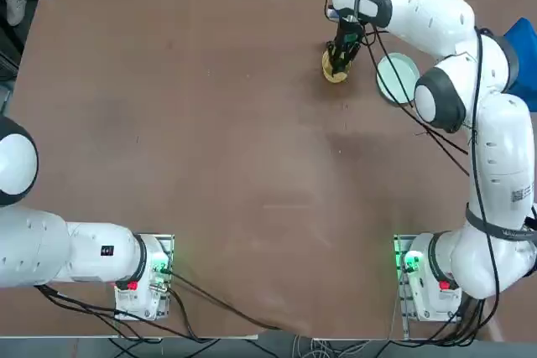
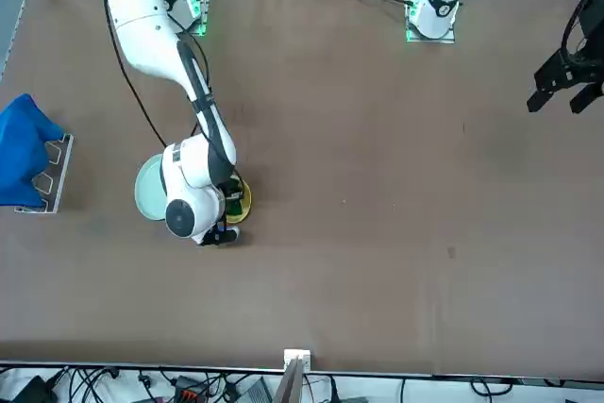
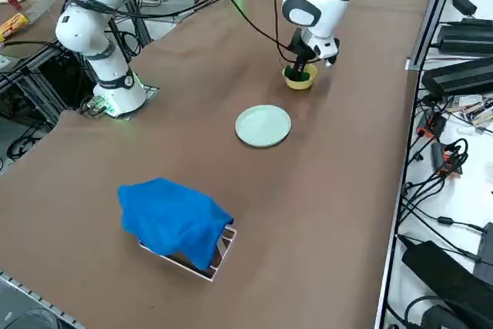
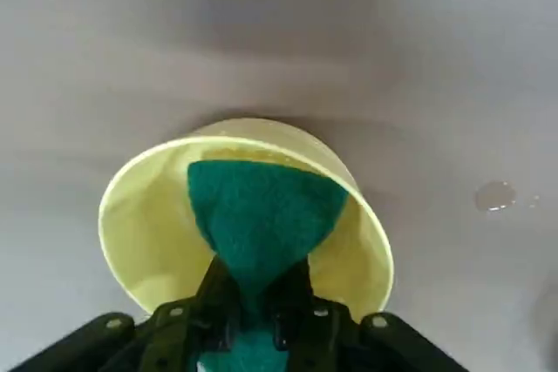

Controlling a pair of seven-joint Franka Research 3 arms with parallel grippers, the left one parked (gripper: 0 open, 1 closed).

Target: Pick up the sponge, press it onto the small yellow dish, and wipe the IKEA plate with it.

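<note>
My right gripper (image 4: pixel 253 320) is shut on the sponge (image 4: pixel 261 215), squeezing its dark green block between the fingers. The sponge reaches down inside the small yellow dish (image 4: pixel 144 224), which sits far out on the table. From overhead the gripper (image 1: pixel 339 58) stands straight over the yellow dish (image 1: pixel 331 73) and hides most of it. The pale mint IKEA plate (image 1: pixel 398 77) lies just beside the dish toward my right, partly under my arm; the side view shows the plate (image 3: pixel 263 125) whole and the dish (image 3: pixel 300 78) with green in it.
A blue cloth (image 3: pixel 176 219) is draped over a small metal stand (image 3: pixel 219 256) near the right edge of the table. Brown tabletop (image 1: pixel 210 140) spreads wide to the left of the dish.
</note>
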